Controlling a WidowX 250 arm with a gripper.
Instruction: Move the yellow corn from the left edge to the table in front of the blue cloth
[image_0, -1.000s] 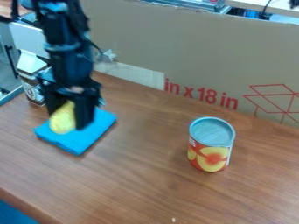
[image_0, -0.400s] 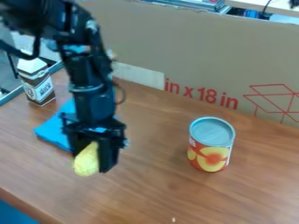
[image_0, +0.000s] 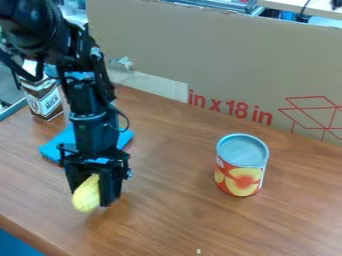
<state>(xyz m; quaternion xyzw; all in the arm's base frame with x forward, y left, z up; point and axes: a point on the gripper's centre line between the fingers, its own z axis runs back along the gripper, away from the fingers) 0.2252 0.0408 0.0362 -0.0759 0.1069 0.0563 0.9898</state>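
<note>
"Yellow lump (image_0: 86, 195): picked up?"

"Yes, held by the gripper (image_0: 92, 196), fingers parted by its width, nearer us than the blue cloth (image_0: 59, 148)."

"Set down?"

"Perhaps touching the table (image_0: 174, 210), hard to tell; release isn't done."

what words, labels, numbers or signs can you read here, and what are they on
"in x 18 in": red print on the cardboard, with a red line drawing of a box to its right.
Carton: has lettering on its label, too blurred to read surely.
Can: pale lettering at the left of its label, too small to read.
</note>
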